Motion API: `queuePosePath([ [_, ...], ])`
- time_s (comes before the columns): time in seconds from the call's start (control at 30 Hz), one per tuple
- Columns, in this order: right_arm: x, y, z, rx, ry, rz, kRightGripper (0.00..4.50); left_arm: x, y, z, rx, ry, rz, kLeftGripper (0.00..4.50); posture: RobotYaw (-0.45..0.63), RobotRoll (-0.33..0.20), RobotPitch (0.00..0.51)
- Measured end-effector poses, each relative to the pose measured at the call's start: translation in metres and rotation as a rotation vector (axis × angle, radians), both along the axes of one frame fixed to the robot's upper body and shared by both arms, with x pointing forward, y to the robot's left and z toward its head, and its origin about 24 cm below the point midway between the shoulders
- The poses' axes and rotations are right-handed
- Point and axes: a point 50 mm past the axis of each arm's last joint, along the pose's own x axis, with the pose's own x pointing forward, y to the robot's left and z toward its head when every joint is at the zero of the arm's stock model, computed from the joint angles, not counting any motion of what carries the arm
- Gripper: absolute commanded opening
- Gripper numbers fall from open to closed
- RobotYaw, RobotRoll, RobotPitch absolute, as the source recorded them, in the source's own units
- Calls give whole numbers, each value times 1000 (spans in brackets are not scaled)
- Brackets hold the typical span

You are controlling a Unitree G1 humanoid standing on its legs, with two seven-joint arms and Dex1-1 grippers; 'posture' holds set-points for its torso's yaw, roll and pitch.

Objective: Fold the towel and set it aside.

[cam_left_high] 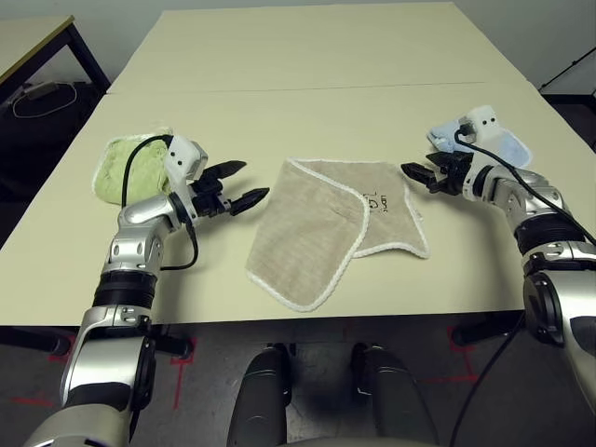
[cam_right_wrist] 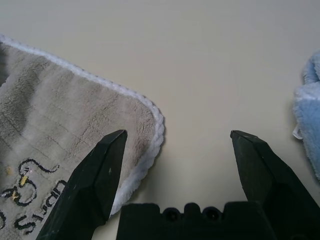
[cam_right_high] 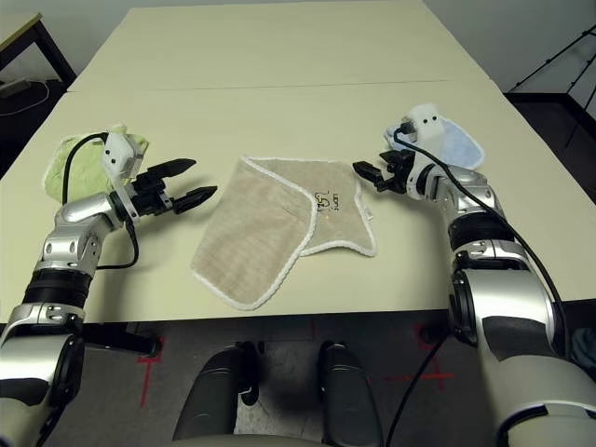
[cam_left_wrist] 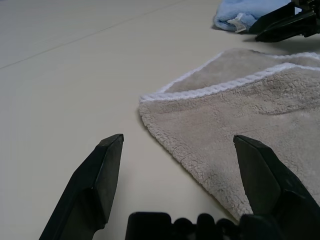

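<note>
The left gripper (cam_left_high: 238,185) has its two black fingers spread wide with nothing between them, and it points level toward the beige towel (cam_left_high: 321,233), which lies just beyond its tips, apart from them. The right gripper (cam_left_high: 421,175) is likewise spread wide and empty, tilted a little downward at the towel's far corner on the opposite side; in its wrist view one finger (cam_right_wrist: 95,182) overlaps the white-stitched edge beside the dark embroidered logo (cam_right_wrist: 30,197), though whether it touches the cloth or hangs above it is hard to tell. The towel sits between the two grippers, near the table's (cam_left_high: 307,56) front edge, already folded once, with one flap laid diagonally over the rest. Its long axis runs slantwise from the far corner by the right gripper to the near corner toward the left arm's side. The right gripper seems the nearer, virtually at its corner. A light green towel (cam_left_high: 119,168) lies behind the left gripper, away from the beige towel, and a light blue towel (cam_left_high: 503,142) lies behind the right gripper.
</note>
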Motion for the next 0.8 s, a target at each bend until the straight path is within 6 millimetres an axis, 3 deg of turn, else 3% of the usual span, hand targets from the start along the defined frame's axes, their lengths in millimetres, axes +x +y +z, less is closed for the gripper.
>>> queuePosePath([
  [0.8,3,2,-5,-153,20,-2,4500,-14,-5,-4,-2,21,7,4455,107,0,195],
])
